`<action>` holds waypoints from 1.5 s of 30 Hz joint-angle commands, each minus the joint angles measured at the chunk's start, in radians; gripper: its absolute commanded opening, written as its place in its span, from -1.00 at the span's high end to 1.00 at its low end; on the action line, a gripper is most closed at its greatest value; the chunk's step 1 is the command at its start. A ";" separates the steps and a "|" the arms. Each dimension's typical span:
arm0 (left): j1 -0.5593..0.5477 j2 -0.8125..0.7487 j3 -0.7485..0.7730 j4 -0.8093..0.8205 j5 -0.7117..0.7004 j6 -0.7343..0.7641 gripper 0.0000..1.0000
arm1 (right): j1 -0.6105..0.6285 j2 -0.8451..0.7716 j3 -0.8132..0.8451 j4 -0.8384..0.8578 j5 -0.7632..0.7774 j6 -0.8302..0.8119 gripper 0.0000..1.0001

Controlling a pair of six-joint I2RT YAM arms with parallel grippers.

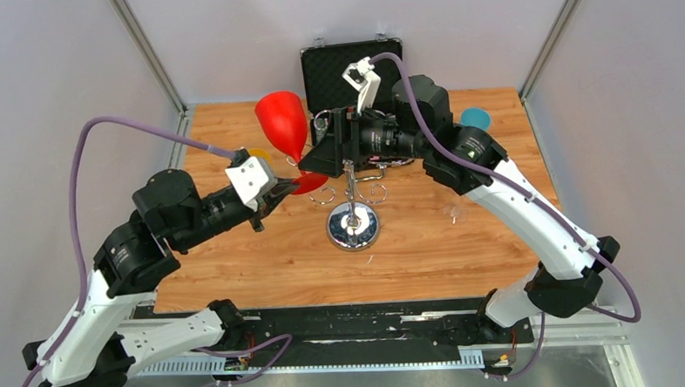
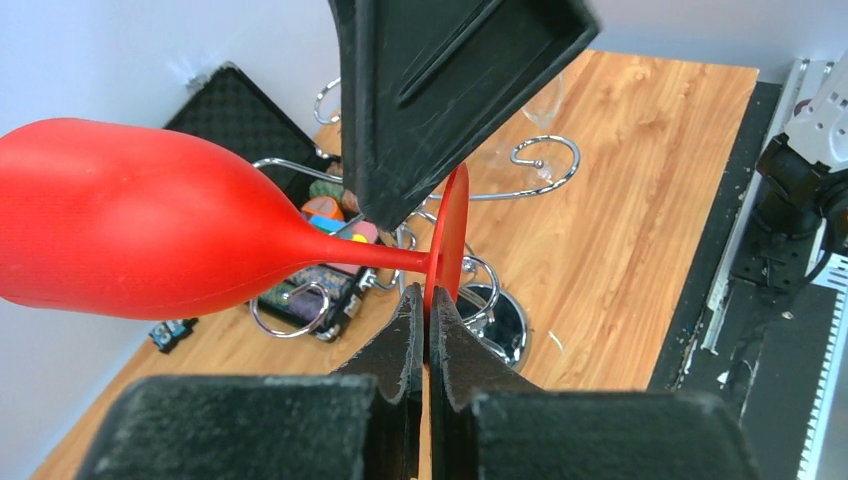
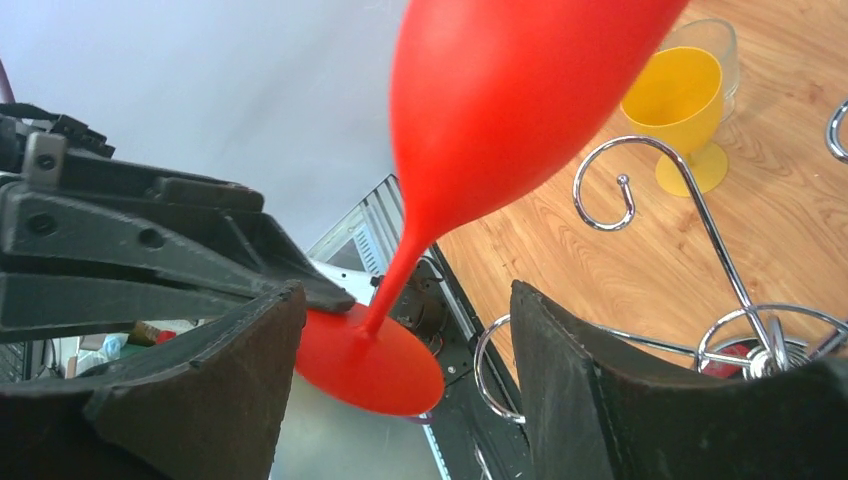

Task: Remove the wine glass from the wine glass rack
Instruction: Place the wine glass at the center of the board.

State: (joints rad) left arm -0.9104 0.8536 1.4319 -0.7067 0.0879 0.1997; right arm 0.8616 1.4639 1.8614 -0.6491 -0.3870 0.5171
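Note:
The red wine glass (image 1: 284,122) tilts up and to the left, its round foot (image 1: 310,183) just left of the chrome rack's curled wire arms (image 1: 323,195). My left gripper (image 1: 285,190) is shut on the rim of the foot (image 2: 450,235); the bowl (image 2: 130,230) points away to the left. My right gripper (image 1: 327,155) is open above the rack's top, with the foot (image 3: 370,360) and stem between its fingers (image 3: 570,360), not touching them. The rack's pole (image 1: 349,186) stands on its mirrored base (image 1: 353,225).
An open black chip case (image 1: 342,67) stands at the back behind the rack. A yellow glass (image 3: 680,100) and a clear one (image 3: 715,40) stand on the wooden table left of the rack. A blue object (image 1: 474,118) lies at the back right.

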 commanded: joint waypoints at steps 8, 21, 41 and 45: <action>-0.008 -0.032 -0.019 0.092 0.051 0.106 1.00 | 0.030 0.115 0.145 0.035 -0.063 0.070 -0.32; -0.008 -0.075 -0.059 0.129 0.060 0.141 1.00 | 0.058 0.152 0.174 0.035 -0.087 0.083 0.66; -0.008 -0.152 -0.126 0.153 0.089 0.049 -0.49 | 0.079 -0.033 -0.033 0.130 -0.002 -0.012 1.00; -0.008 -0.180 -0.138 0.175 0.097 -0.002 -0.71 | 0.079 -0.113 -0.114 0.132 0.041 -0.075 1.00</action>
State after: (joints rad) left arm -0.9157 0.6949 1.3045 -0.6018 0.1677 0.2657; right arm 0.9352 1.4551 1.7962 -0.5907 -0.3996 0.5320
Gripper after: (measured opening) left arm 0.811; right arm 0.070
